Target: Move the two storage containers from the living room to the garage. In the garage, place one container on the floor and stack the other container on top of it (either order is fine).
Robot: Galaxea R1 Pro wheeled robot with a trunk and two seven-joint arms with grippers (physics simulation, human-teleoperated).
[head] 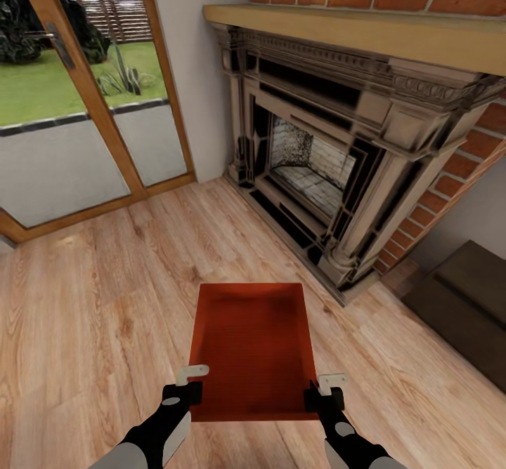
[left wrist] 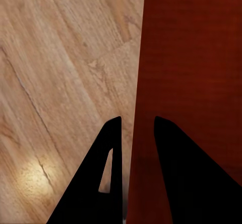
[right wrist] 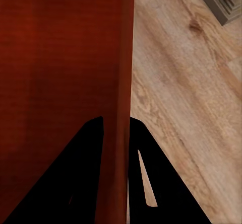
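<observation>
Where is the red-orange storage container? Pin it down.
In the head view the storage container sits low at centre, held between the left claw and right claw above the wood-plank floor, before the brick fireplace.

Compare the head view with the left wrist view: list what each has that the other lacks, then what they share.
Head view only: the brick fireplace, the glass door, a dark bench, and the right end effector clamping the storage container's right wall.

Left wrist view only: a close look at the left end effector, one finger on each side of the container's left wall.

Both: the container and the wood-plank floor.
</observation>
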